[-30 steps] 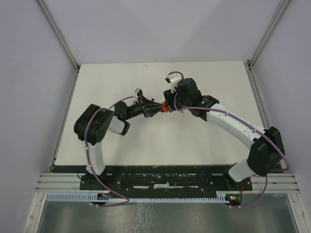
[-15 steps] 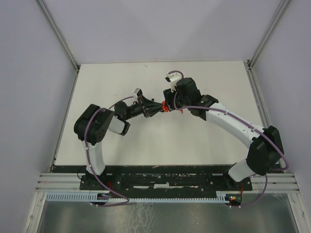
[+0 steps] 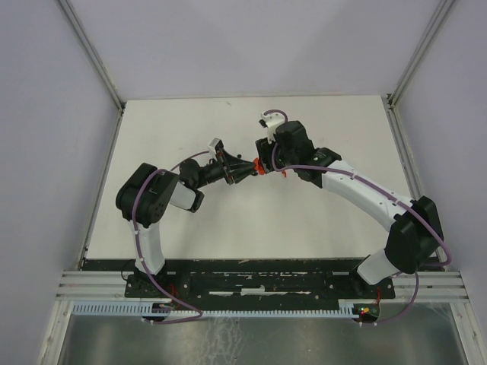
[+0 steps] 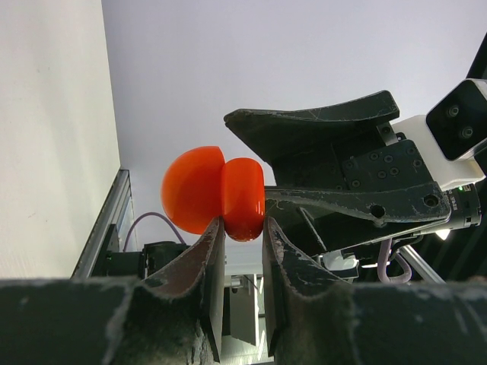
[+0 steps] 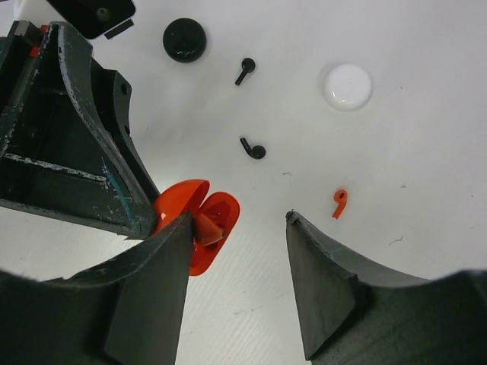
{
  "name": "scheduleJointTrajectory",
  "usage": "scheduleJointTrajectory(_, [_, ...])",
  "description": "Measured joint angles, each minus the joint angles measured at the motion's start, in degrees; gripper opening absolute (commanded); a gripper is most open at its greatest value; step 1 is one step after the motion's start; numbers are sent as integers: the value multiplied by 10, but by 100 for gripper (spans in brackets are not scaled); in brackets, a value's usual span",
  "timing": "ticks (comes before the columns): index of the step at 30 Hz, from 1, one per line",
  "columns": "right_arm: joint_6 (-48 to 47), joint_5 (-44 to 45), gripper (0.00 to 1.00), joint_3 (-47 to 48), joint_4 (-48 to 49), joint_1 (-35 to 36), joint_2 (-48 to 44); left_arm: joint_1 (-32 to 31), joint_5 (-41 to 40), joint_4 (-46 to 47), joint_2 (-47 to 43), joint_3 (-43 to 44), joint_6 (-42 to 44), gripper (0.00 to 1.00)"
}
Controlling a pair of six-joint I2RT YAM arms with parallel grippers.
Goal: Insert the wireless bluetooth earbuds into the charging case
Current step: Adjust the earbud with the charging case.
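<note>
My left gripper (image 4: 242, 222) is shut on an open orange-red charging case (image 4: 217, 196) and holds it above the table; the case also shows in the top view (image 3: 259, 169). My right gripper (image 5: 237, 218) is open right beside the case (image 5: 217, 232). An orange earbud (image 5: 207, 226) sits in the open case against my right gripper's left finger (image 5: 148, 281). A second orange earbud (image 5: 339, 203) lies on the table. Two black earbuds (image 5: 244, 70) (image 5: 253, 149) lie further off. In the top view the left gripper (image 3: 249, 169) and the right gripper (image 3: 268, 163) meet at mid-table.
A round black case (image 5: 185, 39) and a round white case (image 5: 346, 85) lie on the white table (image 5: 426, 137) beyond the earbuds. My left gripper's black body (image 5: 68, 129) fills the upper left of the right wrist view. Grey walls enclose the table.
The right arm's wrist and elbow have shifted slightly. Both grippers stay together at the orange-red case.
</note>
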Motion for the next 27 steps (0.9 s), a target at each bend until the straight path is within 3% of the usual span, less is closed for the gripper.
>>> scheduleJointTrajectory(27, [4, 1, 61, 0, -13, 0, -19, -4, 0, -3, 0, 11, 2, 3])
